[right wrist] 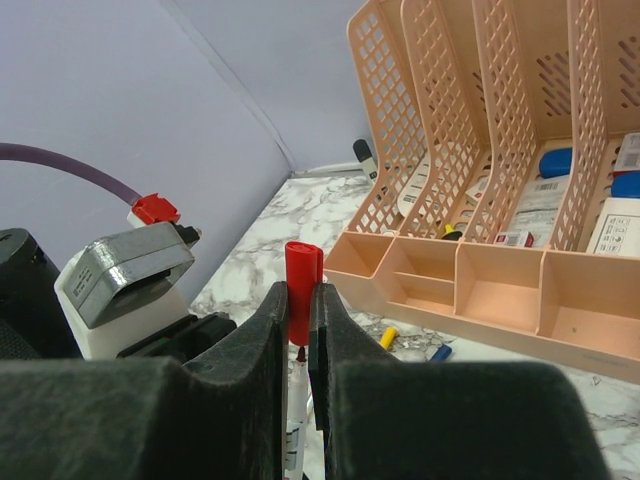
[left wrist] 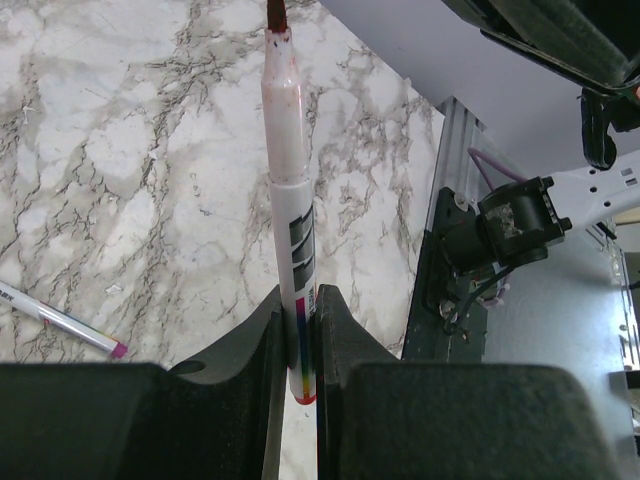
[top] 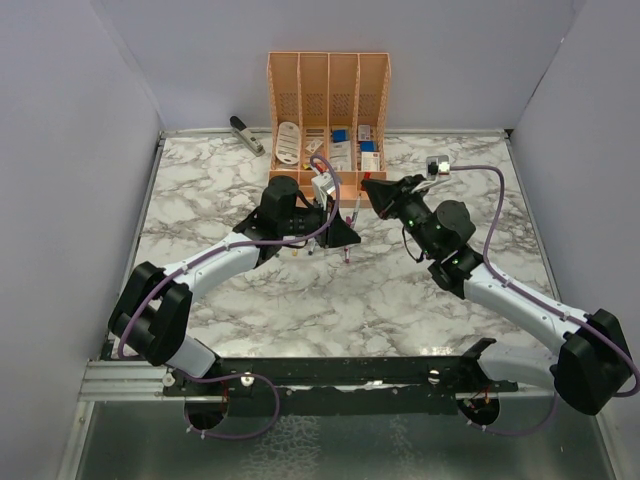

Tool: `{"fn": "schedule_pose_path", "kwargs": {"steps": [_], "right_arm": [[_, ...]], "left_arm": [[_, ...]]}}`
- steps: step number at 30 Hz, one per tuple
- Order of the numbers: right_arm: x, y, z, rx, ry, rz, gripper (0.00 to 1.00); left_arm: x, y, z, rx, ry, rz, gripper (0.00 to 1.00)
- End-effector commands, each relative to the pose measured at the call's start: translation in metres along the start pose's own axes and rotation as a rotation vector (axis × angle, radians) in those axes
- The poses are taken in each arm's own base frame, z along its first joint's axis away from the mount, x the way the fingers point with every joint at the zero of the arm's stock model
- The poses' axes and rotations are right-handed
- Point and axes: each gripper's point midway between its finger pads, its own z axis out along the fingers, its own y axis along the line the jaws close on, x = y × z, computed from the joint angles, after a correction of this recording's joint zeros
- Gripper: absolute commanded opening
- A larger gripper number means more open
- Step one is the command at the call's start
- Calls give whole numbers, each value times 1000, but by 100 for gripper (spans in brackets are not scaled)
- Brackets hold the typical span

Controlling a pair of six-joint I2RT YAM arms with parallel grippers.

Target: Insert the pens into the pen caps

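The red-tipped pen point(left wrist: 288, 150) sat clamped near its rear end between the fingers of the left gripper point(left wrist: 300, 330), whose jaws were narrowed tightly onto the barrel. In the left wrist view its long axis ran straight up the picture, away from the camera, with the dark red tip at the far end. The barrel was white and slim, smeared with red ink towards the tip. It carried grey printed blocks at mid-length and a thin rainbow stripe near the gripped end.

From above, the pen was held over the middle of the marble table point(top: 200, 200), just in front of a peach desk organiser point(top: 328, 100). Its tip was aimed towards the right gripper point(right wrist: 298, 300).

The right gripper's jaws were pinched on a red pen cap point(right wrist: 300, 275), a short bright cylinder standing upright between the fingers and sticking out above them. The cap's long axis lined up with the pen, whose dark tip showed just below the cap's lower end. Whether the two touched could not be told.

A second pen point(left wrist: 60, 320), white with a magenta end, lay flat on the marble well to one side. A yellow cap point(right wrist: 388, 337) and a blue cap point(right wrist: 438, 352) lay on the table just beside the organiser's front edge.
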Motion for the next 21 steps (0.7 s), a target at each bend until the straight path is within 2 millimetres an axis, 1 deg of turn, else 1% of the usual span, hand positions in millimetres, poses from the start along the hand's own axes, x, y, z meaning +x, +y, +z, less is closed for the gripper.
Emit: {"fn": "schedule_pose_path", "kwargs": {"steps": [1, 9, 21], "right_arm": [[-3, 9, 2, -41, 0, -5, 1], [8, 8, 3, -48, 38, -4, 1], [13, 6, 6, -46, 52, -13, 1]], "left_arm": [[-10, -12, -1, 36, -17, 43, 0], [-11, -10, 0, 30, -16, 44, 0], [-13, -7, 0, 9, -21, 52, 0]]}}
